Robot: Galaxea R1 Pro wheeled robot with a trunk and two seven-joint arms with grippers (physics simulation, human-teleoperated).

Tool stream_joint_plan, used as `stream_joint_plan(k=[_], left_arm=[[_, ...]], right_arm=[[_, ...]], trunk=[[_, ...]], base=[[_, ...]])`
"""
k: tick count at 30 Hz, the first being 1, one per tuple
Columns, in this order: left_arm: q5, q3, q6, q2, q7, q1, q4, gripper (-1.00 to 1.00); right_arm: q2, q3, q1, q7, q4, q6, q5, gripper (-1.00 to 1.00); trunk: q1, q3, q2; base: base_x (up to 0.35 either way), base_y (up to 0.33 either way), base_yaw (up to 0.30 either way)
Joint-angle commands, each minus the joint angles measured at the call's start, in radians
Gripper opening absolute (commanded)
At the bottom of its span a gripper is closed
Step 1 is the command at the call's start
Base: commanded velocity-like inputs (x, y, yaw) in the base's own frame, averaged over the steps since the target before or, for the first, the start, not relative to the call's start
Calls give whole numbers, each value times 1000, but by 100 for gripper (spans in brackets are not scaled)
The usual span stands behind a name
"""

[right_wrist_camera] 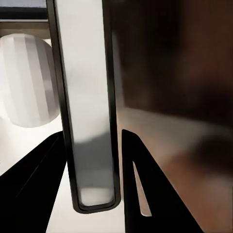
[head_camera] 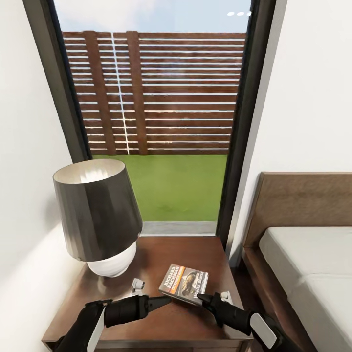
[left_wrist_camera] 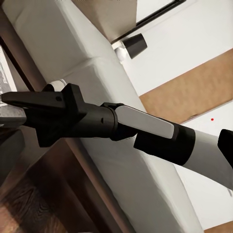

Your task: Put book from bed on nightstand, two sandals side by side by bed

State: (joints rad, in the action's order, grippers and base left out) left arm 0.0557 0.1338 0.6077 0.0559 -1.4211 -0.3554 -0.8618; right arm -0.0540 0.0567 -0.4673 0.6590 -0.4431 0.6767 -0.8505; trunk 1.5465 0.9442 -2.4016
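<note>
The right gripper's (right_wrist_camera: 92, 189) two black fingers (right_wrist_camera: 145, 194) stand on either side of a thin pale slab edged in dark, the book's page edge seen end-on in the right wrist view, so that gripper is closed on the book (head_camera: 184, 283). In the head view this gripper (head_camera: 204, 298) sits at the lower right of centre, its tip at the near corner of the paperback. The left gripper (head_camera: 164, 300) reaches in from the lower left, its tapered black tip meeting the book's near edge; whether its fingers are parted or together cannot be told.

The book is held above the nightstand (head_camera: 195, 254) top, cover up, turned at an angle, with its orange band and white lettering showing. Two small white parts are mounted on the grippers, one on each.

Further back at the left stands the lamp (head_camera: 98, 215), a dark shade over a rounded white base. At the right edge of the frame lies the bed (head_camera: 313, 274), off-white mattress in a brown wooden frame with the headboard behind it.

Beyond the nightstand, a tall dark-framed window (head_camera: 244, 122) shows green grass and a slatted brown fence. In the left wrist view the right arm (left_wrist_camera: 145, 128) crosses in front of the mattress.
</note>
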Motion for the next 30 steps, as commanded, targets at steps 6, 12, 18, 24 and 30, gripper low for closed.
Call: stream_joint_plan(k=[6, 12, 18, 24, 30], left_arm=[[-2, 3, 11, 1, 0, 0, 0, 100], [-1, 3, 11, 1, 13, 0, 0, 100], [0, 3, 11, 1, 15, 0, 0, 100], [0, 3, 11, 1, 15, 0, 0, 100], [0, 3, 11, 1, 14, 0, 0, 100]], right_arm=[[-1, 6, -1, -1, 0, 3, -8, -100], [-1, 6, -1, -1, 0, 3, -8, -100], [-1, 5, -1, -1, 0, 3, -8, -100], [-1, 5, -1, -1, 0, 3, -8, -100], [-1, 6, -1, -1, 0, 3, -8, -100]], trunk=[[0, 1, 0], [0, 1, 0], [8, 7, -14], [15, 13, -28], [19, 17, -35]], base=[[51, 0, 0], [68, 0, 0], [4, 0, 0], [0, 0, 0], [0, 0, 0]])
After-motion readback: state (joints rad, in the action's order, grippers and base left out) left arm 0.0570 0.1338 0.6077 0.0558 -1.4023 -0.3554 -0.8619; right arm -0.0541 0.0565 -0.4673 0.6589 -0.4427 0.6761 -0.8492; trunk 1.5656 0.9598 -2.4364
